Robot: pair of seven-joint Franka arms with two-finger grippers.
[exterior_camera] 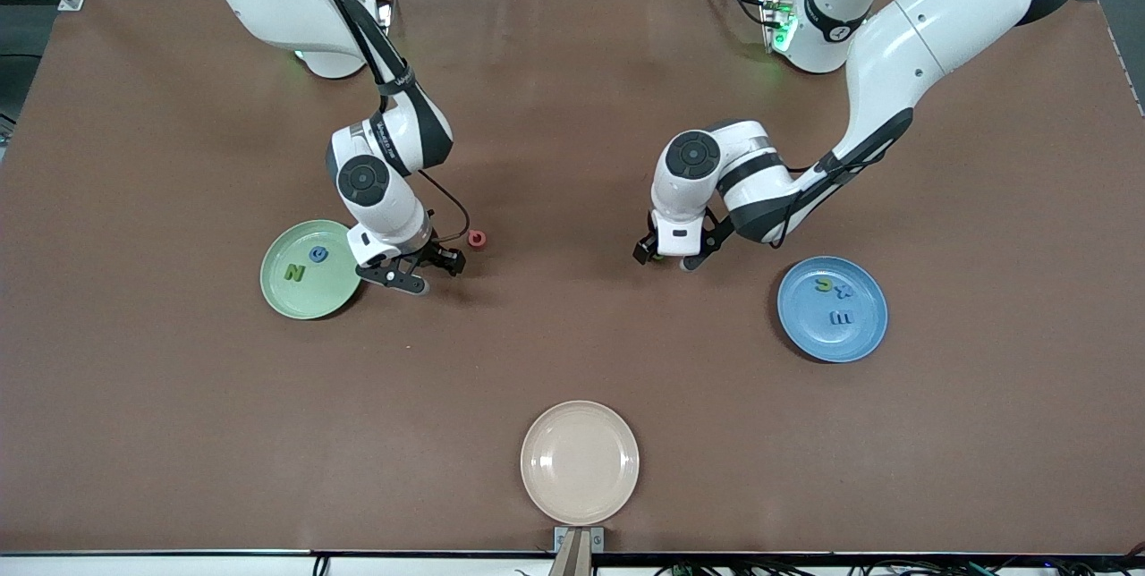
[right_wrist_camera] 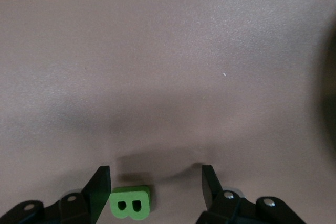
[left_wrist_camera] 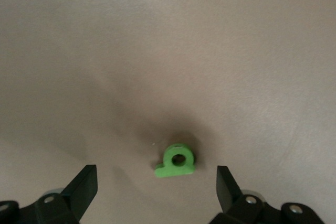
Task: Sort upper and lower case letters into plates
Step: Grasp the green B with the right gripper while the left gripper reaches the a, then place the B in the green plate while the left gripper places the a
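Even overhead light, soft shadows, sharp views

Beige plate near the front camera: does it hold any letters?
No, the beige plate shows only its bare surface, while the letters lie in the green plate and the blue plate.

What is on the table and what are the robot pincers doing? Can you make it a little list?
green plate: holds two letters, toward the right arm's end
blue plate: holds three letters, toward the left arm's end
beige plate: no letters, nearest the front camera
red letter: loose on the table
left pincer: open around a green letter
right pincer: open around a green B, one finger beside it
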